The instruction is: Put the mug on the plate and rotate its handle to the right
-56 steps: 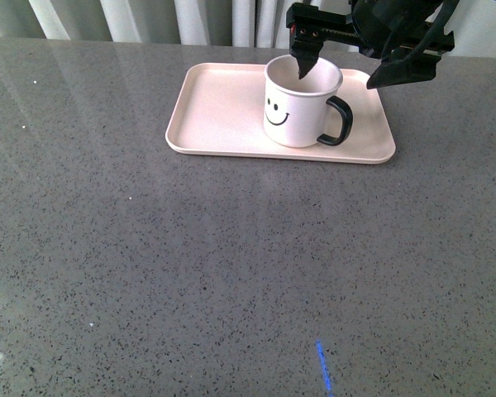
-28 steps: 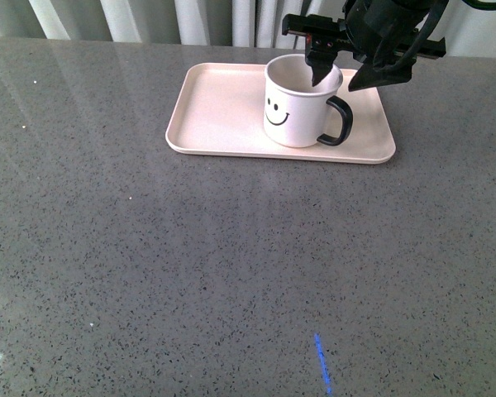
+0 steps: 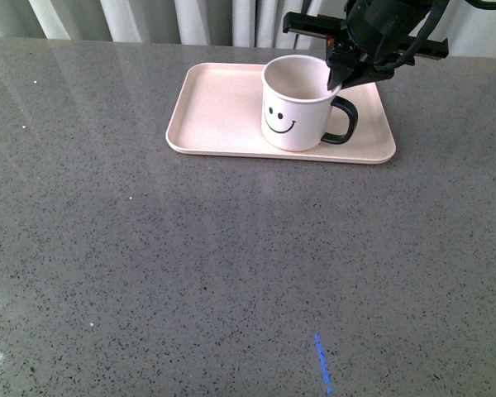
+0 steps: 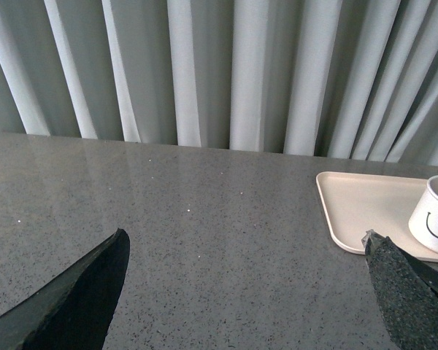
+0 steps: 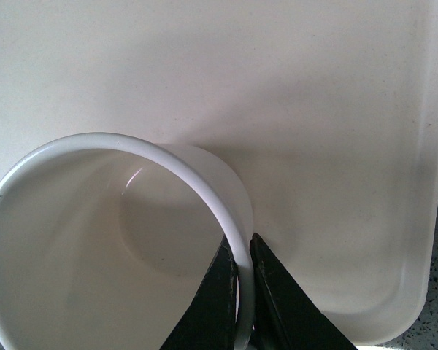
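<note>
The grey bench (image 3: 190, 265) carries the pink plate (image 3: 215, 107) near its far edge, and the mug (image 3: 293, 116) stands on the plate's right half, with free room to its left. Its handle (image 3: 345, 124) points right, close to the plate's rim. The right end effector (image 5: 242, 281) pinches the mug's wall there, probably for turning, while the left end effector (image 4: 241, 306) is spread, well apart.

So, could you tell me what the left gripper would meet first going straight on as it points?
Probably the grey table near its far edge, else the curtain behind it; depth is unclear. The plate lies aside.
</note>
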You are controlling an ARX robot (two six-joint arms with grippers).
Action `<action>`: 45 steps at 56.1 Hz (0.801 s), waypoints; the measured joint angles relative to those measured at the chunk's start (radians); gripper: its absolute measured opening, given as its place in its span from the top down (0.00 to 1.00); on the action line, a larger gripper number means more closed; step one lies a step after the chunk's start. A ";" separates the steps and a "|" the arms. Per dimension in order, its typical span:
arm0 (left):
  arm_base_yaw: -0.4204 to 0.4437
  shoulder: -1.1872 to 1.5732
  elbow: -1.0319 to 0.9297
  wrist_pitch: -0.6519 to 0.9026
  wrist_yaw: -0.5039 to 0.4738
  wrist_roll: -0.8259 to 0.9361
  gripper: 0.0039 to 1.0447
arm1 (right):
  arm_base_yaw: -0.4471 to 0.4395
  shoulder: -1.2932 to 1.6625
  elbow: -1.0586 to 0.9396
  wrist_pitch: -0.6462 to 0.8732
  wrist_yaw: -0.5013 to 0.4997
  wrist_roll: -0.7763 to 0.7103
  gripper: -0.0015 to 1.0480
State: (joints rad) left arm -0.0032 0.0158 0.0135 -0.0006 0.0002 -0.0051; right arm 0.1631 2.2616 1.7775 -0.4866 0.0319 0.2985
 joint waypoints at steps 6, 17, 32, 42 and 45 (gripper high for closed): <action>0.000 0.000 0.000 0.000 0.000 0.000 0.09 | -0.008 -0.013 0.003 -0.013 -0.010 -0.018 0.98; 0.000 0.000 0.000 0.000 0.000 0.000 0.09 | -0.040 -0.045 0.080 -0.081 -0.070 -0.140 0.98; 0.000 0.000 0.000 0.000 0.000 0.000 0.09 | -0.051 -0.026 0.143 -0.152 -0.121 -0.344 0.98; 0.000 0.000 0.000 0.000 0.000 0.000 0.09 | -0.051 -0.010 0.155 -0.169 -0.152 -0.401 0.98; 0.000 0.000 0.000 0.000 0.000 0.000 0.09 | -0.051 0.000 0.161 -0.175 -0.159 -0.419 0.98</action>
State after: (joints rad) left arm -0.0032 0.0158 0.0135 -0.0006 0.0002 -0.0051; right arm 0.1123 2.2612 1.9388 -0.6617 -0.1272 -0.1207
